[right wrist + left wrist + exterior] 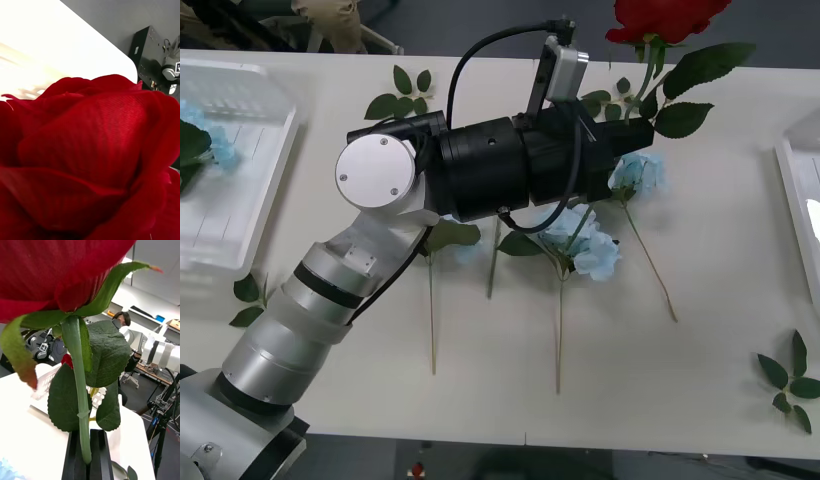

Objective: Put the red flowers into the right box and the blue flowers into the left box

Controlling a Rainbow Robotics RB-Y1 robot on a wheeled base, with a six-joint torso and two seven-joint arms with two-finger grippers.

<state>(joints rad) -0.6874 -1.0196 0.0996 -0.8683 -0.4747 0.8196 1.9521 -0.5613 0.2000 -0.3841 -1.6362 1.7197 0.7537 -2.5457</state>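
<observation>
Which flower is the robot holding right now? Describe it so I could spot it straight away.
Start at the big black arm lying across the white table. At its far end the left gripper has its black fingers closed on a green stem. That is the red rose, held up off the table, unlike the pale blue flowers lying flat.
</observation>
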